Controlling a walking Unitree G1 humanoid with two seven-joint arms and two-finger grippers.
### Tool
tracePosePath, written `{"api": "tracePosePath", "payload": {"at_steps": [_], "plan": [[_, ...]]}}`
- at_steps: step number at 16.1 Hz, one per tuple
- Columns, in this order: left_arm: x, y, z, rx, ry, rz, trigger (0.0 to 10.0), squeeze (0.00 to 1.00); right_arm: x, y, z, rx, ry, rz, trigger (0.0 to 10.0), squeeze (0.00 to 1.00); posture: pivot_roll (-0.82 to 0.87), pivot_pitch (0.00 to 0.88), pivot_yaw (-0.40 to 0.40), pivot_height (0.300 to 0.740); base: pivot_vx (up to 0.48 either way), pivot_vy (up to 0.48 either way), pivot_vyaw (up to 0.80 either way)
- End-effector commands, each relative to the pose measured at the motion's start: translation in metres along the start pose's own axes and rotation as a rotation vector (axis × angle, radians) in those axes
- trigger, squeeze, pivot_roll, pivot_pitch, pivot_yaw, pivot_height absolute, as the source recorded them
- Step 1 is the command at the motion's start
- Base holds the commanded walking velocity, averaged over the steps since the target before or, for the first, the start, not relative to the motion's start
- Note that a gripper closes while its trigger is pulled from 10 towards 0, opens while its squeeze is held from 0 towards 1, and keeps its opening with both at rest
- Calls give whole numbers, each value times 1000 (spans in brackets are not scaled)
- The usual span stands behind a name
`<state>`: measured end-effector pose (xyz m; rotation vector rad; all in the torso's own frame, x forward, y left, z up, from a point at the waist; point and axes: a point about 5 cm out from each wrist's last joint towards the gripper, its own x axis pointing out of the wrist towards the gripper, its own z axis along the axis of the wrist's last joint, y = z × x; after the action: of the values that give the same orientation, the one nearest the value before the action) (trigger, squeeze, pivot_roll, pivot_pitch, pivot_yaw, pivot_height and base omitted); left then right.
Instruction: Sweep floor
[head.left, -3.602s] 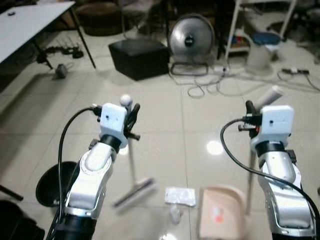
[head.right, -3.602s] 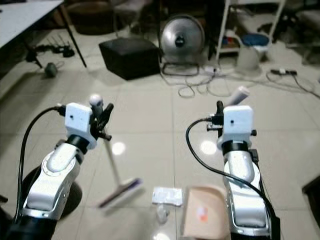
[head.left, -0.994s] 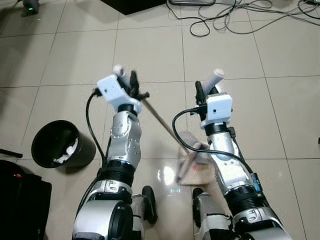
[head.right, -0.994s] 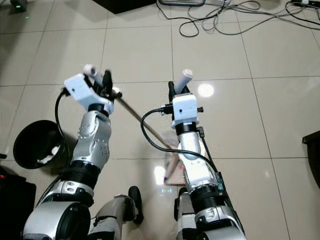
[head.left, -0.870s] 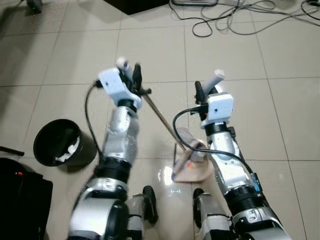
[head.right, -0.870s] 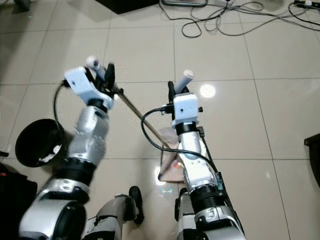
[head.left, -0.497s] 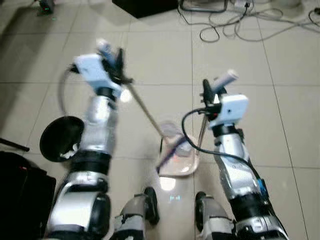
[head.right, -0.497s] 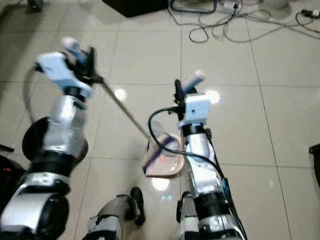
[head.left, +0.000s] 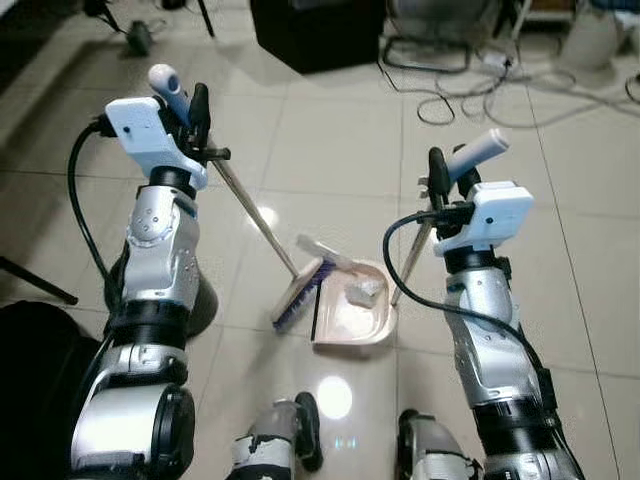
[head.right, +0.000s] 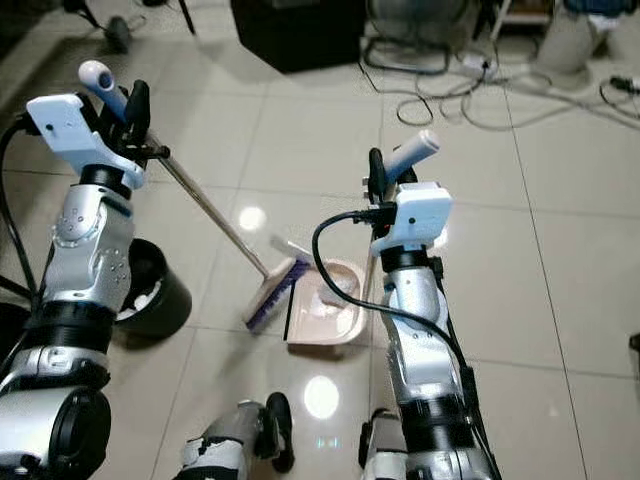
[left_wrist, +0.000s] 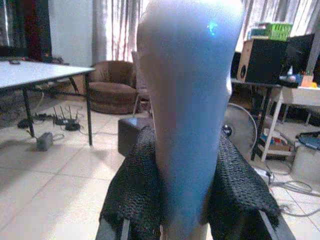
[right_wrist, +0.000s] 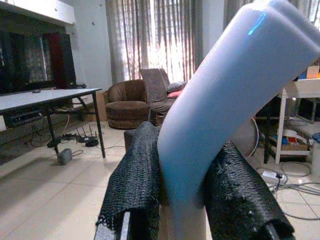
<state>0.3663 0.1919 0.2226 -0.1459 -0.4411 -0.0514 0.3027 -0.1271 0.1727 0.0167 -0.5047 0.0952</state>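
My left gripper (head.left: 190, 108) is shut on the pale grip of the broom (head.left: 245, 205), held high at the left. The broom's stick slants down to its purple-bristled head (head.left: 297, 298), which rests against the left rim of the pink dustpan (head.left: 358, 318). A white crumpled scrap (head.left: 364, 290) lies inside the pan. My right gripper (head.left: 447, 180) is shut on the dustpan's upright handle (head.left: 478, 152). In the left wrist view the black fingers (left_wrist: 135, 192) clamp the broom grip (left_wrist: 187, 115); in the right wrist view the fingers (right_wrist: 137, 175) clamp the dustpan handle (right_wrist: 220, 120).
A black bin (head.right: 157, 288) with white scraps stands behind my left arm. A black box (head.left: 315, 35), loose cables (head.left: 470, 95) and a white container (head.left: 590, 30) lie at the back. A dark object (head.left: 30, 365) sits at the lower left. Glossy tiles (head.left: 590, 280) spread to the right.
The view has tilted down from the room towards the floor. The crumpled scrap that lay on the floor beside the dustpan is now inside it. My left arm has lifted the broom handle outward to the left.
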Motion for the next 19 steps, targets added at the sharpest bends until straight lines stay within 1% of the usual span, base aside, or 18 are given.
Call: {"api": "tracePosePath", "payload": {"at_steps": [1,2,4,5,6,7,8,12,13,14,15,16,17,18,19], "plan": [[-1,4,8,12,-27,-9,10000,0,0,-2,7,27,-22,-20,10000,0,-14,118,107,740,0,0,0],[-6,8,5,38,-9,2,10000,0,-2,-4,9,36,-17,-34,10000,0,-15,117,106,740,0,0,0],[-9,13,2,75,15,11,10000,0,-5,-7,12,46,-11,-47,10000,0,-15,120,104,740,0,0,0],[-13,19,-1,111,37,24,10000,0,-8,-10,14,52,-4,-61,10000,0,-17,124,106,740,0,0,0],[-19,28,-3,157,68,52,10000,0,-14,-15,18,56,8,-80,10000,0,-18,126,107,740,0,0,0],[-21,31,-3,168,78,66,10000,0,-16,-16,19,54,12,-85,10000,0,-18,126,107,740,0,0,0],[-27,39,-4,189,101,86,10000,0,-23,-20,22,53,27,-101,10000,0,-18,127,108,740,0,0,0],[-42,44,-8,224,135,73,10000,0,-30,-27,29,51,41,-130,10000,0,-17,123,104,740,0,0,0],[-55,43,-11,240,172,42,10000,0,-31,-32,41,51,34,-150,10000,0,-18,120,107,740,0,0,0],[-55,43,-11,240,172,42,10000,0,-31,-32,41,51,34,-150,10000,0,-18,120,107,740,0,0,0],[-65,41,-16,251,221,21,10000,0,-29,-34,49,53,21,-154,10000,0,-18,114,109,740,0,0,0],[-74,42,-20,268,262,23,10000,0,-25,-34,57,78,8,-140,10000,0,-18,111,110,740,0,0,0],[-93,44,-24,307,319,20,10000,0,-16,-33,70,145,12,-112,10000,0,-19,107,108,740,0,0,0],[-105,46,-25,331,345,24,10000,0,-9,-33,79,166,9,-97,10000,0,-17,101,106,740,0,0,0],[-109,47,-26,338,356,29,10000,0,-6,-33,83,162,0,-95,10000,0,-17,101,106,740,0,0,0]]}}
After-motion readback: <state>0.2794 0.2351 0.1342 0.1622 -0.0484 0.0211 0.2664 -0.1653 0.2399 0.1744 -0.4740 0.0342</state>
